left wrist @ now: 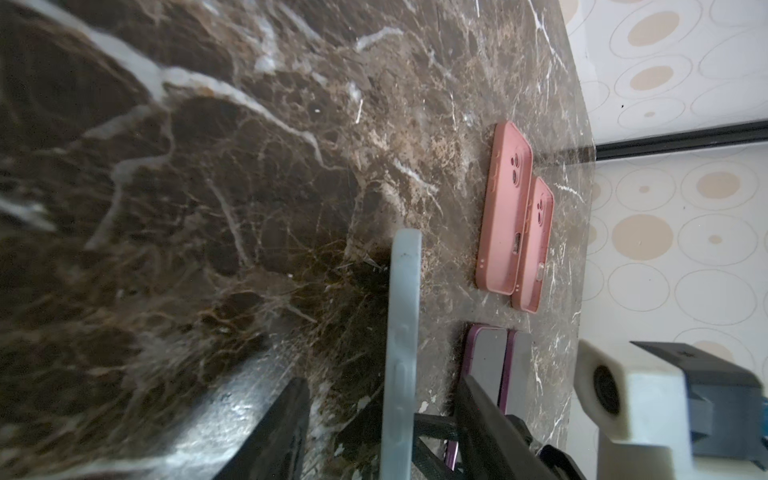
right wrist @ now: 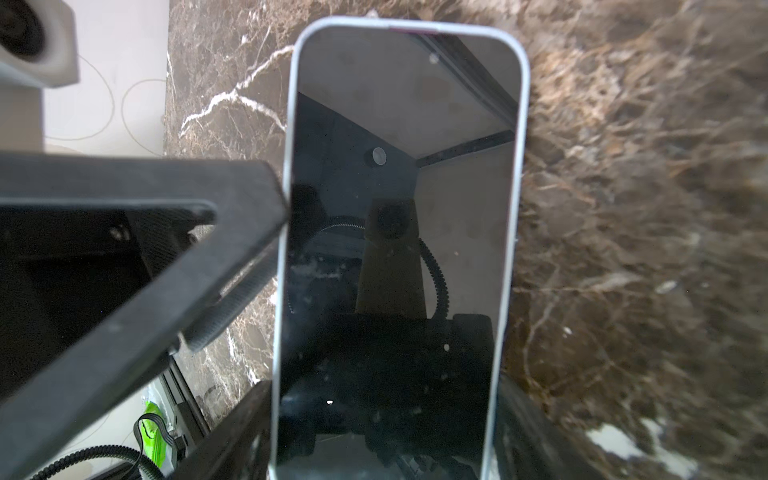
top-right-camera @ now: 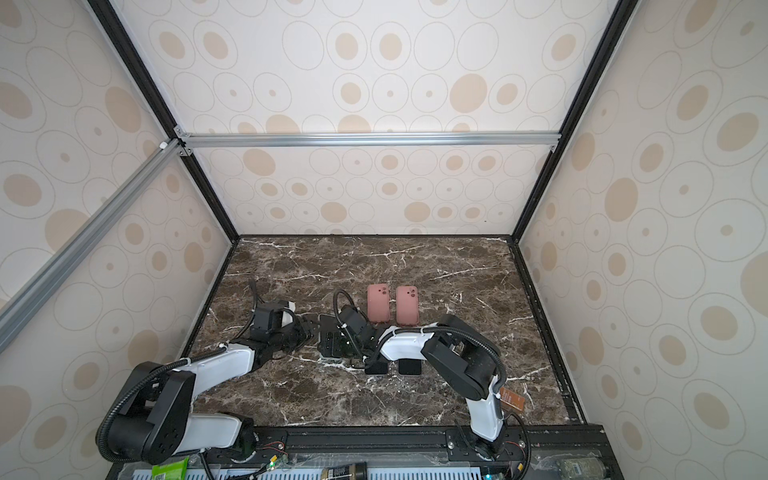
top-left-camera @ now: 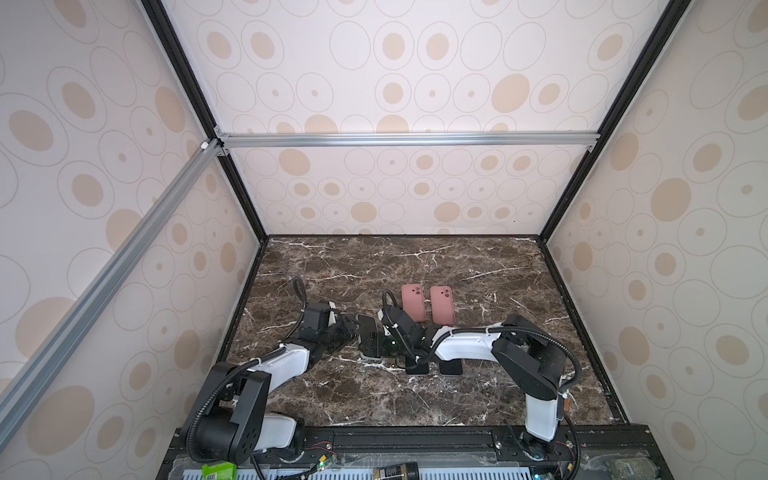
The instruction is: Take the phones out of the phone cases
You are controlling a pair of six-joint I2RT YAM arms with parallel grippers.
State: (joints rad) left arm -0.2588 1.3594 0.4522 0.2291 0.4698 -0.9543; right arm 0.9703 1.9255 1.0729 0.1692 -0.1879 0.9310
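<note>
Pointing up-frame at lower centre, the cased phone [top-left-camera: 367, 332] is straddled by parted left fingers [left wrist: 286, 432]; its lower end is clamped by the right gripper [right wrist: 386, 428].

Left end effector [top-left-camera: 356, 330] stands spread, right end effector [top-left-camera: 384, 343] clamped, facing each other.

Edge-on pale phone case [left wrist: 401, 332] between the left tool's [left wrist: 382, 380] spread black fingers [left wrist: 291, 415], two pink cases [left wrist: 505, 208] beyond

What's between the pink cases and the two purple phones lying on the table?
The right arm crosses above that gap in both top views; the left wrist view shows the marble table bare there.
</note>
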